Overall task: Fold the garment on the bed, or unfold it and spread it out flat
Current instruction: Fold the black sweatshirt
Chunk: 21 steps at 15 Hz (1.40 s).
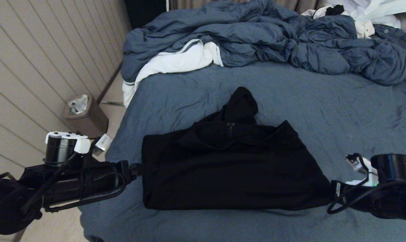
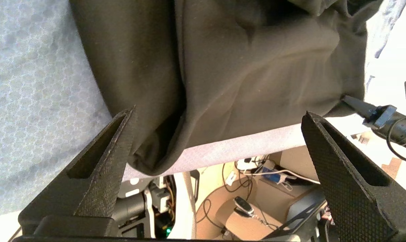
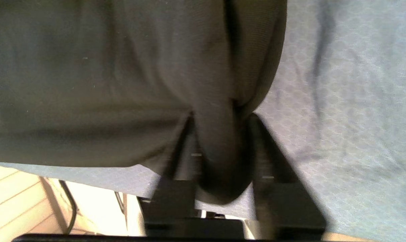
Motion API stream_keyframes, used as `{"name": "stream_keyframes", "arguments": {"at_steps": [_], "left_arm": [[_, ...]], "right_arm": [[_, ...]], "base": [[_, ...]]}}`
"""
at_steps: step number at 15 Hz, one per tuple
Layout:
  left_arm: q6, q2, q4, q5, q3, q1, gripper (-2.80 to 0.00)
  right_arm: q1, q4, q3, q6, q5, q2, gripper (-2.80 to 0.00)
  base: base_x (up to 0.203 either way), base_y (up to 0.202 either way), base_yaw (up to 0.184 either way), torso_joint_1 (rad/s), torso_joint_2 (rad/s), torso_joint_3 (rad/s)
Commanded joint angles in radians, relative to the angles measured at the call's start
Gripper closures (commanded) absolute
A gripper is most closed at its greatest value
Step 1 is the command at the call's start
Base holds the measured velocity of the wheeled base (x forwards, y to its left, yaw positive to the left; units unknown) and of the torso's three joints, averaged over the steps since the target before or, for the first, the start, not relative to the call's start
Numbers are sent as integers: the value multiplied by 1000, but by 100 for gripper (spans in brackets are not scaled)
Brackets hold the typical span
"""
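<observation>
Flanking the folded garment (image 1: 230, 168), both end effectors point downward.

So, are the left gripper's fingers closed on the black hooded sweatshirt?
No, the left gripper stands wide open, the sweatshirt's corner loose between its fingers.

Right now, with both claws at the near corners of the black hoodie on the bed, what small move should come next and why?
Probably spread the right claw wider and draw it back. A fold of the hoodie lies between its parted fingers at the near right corner, while the left claw is wide open with the hoodie loose between its fingers. The hoodie lies folded on the bed, so the fold looks done.
</observation>
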Motion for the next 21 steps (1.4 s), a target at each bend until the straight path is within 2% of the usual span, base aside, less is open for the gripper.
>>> {"name": "stream_keyframes", "arguments": {"at_steps": [1, 5, 10, 11, 13, 16, 17, 20, 21], "left_arm": [[-4, 14, -10, -2, 7, 0, -280], [-3, 9, -15, -1, 22, 0, -280], [11, -42, -17, 4, 34, -2, -280], [11, -52, -18, 15, 24, 11, -280], [10, -62, -39, 22, 12, 48, -280], [8, -73, -20, 21, -44, 42, -280], [8, -73, 25, 23, -87, 22, -280], [6, -70, 266, 35, -265, -52, -280], [6, -60, 331, 65, -330, -92, -280]], "right_arm": [[0, -4, 6, 0, 4, -5, -280], [0, -7, 31, -18, 7, -30, -280], [-1, 2, 58, -1, 17, -270, -280], [-1, 3, 53, 30, 17, -306, 0], [-7, 15, 3, 88, 15, -355, 0], [36, 125, -107, 101, 12, -393, 0], [77, 189, -186, 104, 11, -390, 0], [219, 453, -457, 120, 4, -325, 0], [267, 513, -516, 124, -4, -271, 0]], "base": [[0, 0, 0, 0, 0, 0], [0, 0, 0, 0, 0, 0], [0, 0, 0, 0, 0, 0], [0, 0, 0, 0, 0, 0], [0, 0, 0, 0, 0, 0], [0, 0, 0, 0, 0, 0], [0, 0, 0, 0, 0, 0], [0, 0, 0, 0, 0, 0], [0, 0, 0, 0, 0, 0]]}}
